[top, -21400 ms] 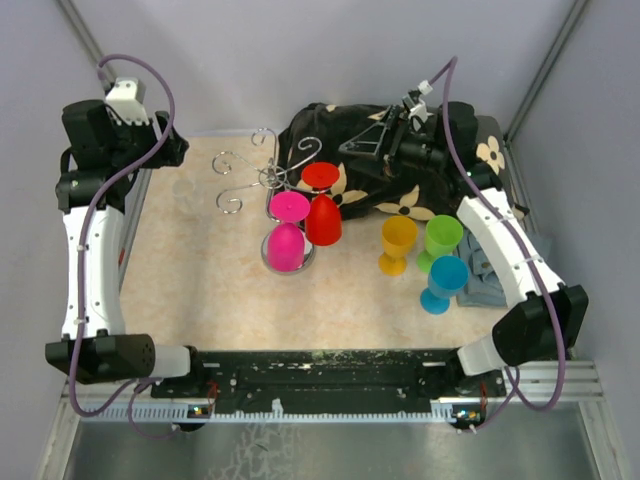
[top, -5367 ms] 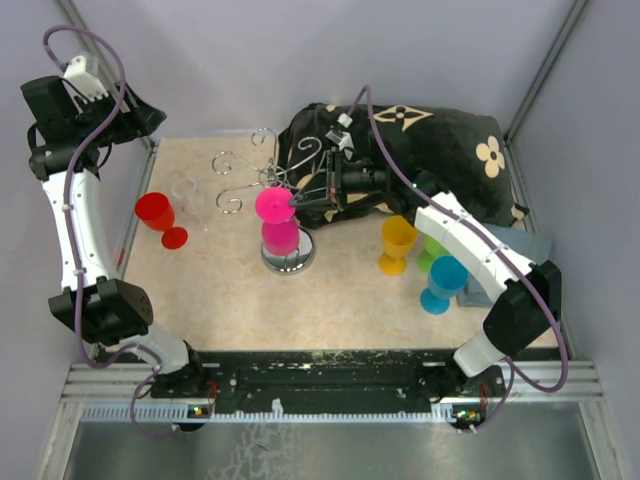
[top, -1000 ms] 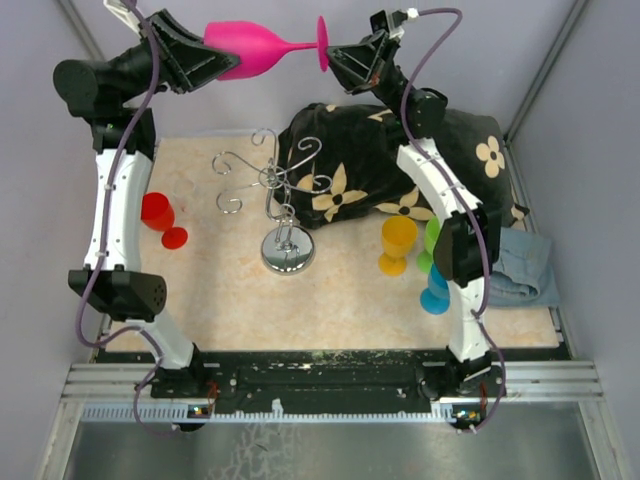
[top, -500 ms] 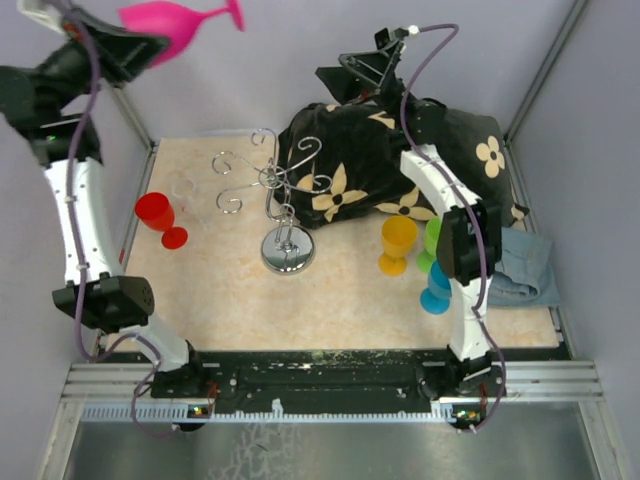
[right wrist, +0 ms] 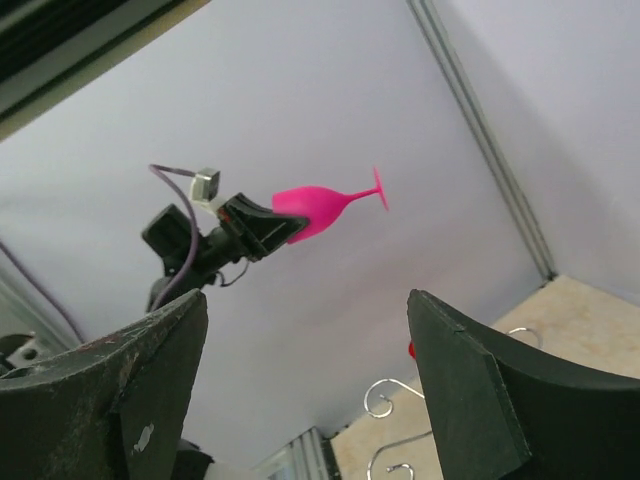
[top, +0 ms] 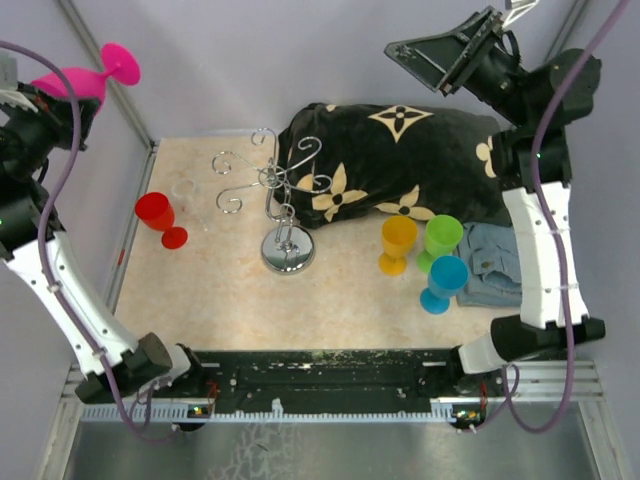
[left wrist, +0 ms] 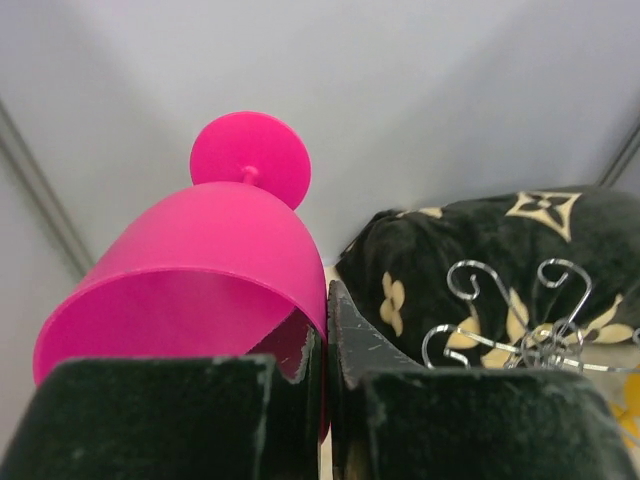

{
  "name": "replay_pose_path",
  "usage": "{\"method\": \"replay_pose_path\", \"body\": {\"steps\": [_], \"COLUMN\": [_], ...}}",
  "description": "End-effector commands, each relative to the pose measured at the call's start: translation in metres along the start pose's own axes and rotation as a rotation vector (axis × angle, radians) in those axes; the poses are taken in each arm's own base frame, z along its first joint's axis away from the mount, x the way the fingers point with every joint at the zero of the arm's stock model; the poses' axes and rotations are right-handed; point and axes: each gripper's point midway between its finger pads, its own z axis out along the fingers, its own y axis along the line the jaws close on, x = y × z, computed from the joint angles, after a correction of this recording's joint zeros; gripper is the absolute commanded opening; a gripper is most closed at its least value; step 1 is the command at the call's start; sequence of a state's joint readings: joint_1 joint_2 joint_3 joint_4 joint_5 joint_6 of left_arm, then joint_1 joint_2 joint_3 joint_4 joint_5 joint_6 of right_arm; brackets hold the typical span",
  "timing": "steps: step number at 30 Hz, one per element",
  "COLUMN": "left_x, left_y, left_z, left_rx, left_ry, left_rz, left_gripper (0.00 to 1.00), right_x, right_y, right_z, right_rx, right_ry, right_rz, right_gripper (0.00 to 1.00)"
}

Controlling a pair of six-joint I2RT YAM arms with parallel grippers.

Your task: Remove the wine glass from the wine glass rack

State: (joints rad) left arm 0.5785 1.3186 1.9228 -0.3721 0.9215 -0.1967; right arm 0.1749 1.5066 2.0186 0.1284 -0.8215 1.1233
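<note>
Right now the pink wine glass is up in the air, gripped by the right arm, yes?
No: the left gripper grips the pink wine glass by its rim, up in the air, as the left wrist view shows.

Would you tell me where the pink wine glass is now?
The pink wine glass sits far left in the top view, held aloft by the left end effector, off the rack.
</note>
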Motion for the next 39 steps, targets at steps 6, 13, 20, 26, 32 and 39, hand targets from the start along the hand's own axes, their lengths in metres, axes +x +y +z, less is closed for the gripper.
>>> {"method": "replay_pose_path", "body": {"steps": [6, 13, 20, 26, 32, 39], "left_x": [0.114, 0.181, 0.231, 0.266, 0.306, 0.34], "left_y": [0.003, -0.011, -0.051, -0.042, -0.043, -0.033], "left_z": [-0.049, -0.06, -0.041, -0.046, -0.053, -0.053], "left_rx": [-0.153, -0.151, -0.086, -0.137, -0.134, -0.153], "left_ry": [0.422, 0.629, 0.778, 0.898, 1.004, 1.05], "left_rz": [-0.138, -0.196, -0.202, -0.177, -0.156, -0.123], "left_gripper": [0.0, 0.0, 0.0, 0.0, 0.0, 0.0], "right_x": [0.036, 0.043, 0.044, 0.045, 0.045, 0.045], "right_y": [-0.086, -0.106, -0.105, -0.103, -0.101, -0.101], "right_z": [-0.027, -0.035, -0.04, -0.047, -0.051, -0.054], "right_rx": [0.382, 0.461, 0.481, 0.508, 0.527, 0.541], "right_ry": [0.117, 0.127, 0.114, 0.109, 0.098, 0.094], "right_rz": [-0.059, -0.06, -0.064, -0.067, -0.063, -0.059], "right_gripper": [0.81, 0.81, 0.81, 0.82, 0.82, 0.82]}}
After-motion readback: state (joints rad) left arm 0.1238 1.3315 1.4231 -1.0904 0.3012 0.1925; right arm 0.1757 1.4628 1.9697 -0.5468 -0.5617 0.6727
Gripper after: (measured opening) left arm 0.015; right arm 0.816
